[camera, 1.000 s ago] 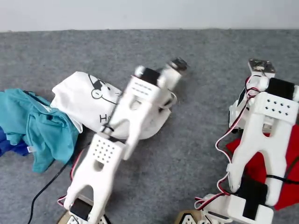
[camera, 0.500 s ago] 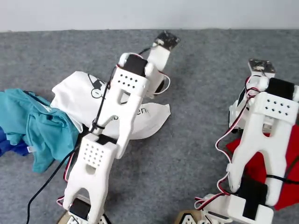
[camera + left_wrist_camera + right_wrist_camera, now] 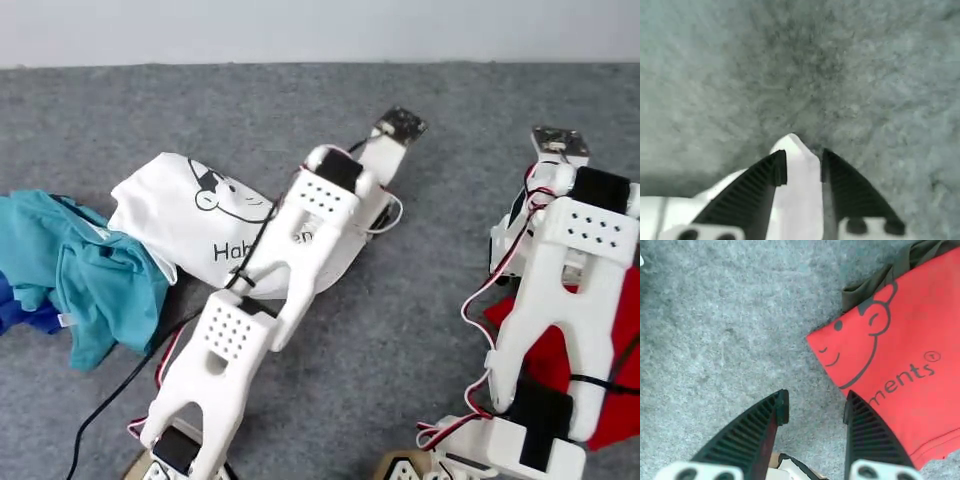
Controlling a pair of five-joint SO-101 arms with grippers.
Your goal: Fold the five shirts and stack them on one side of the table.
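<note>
**Left gripper (image 3: pixel 799 161) opening above white shirt (image 3: pixel 185 215); right gripper (image 3: pixel 812 407) open beside red shirt (image 3: pixel 890 355)**

Nothing is pinched between the opening jaws of the left gripper, above the grey table surface (image 3: pixel 420 290). The white shirt, printed with a line-drawn face and lettering, is spread left of centre on the table. Its right edge is covered by the left arm (image 3: pixel 250 330) in the high view. A crumpled teal shirt (image 3: pixel 95 270) is located at the table's left side, touching the white shirt. A blue shirt (image 3: pixel 20 310) is partly covered by the teal one at the left edge. The right gripper is held with its jaws apart over bare surface, and nothing is gripped between them. The red shirt is laid flat just beside it, at the table's right side, on top of a dark olive garment (image 3: pixel 900 260).
</note>
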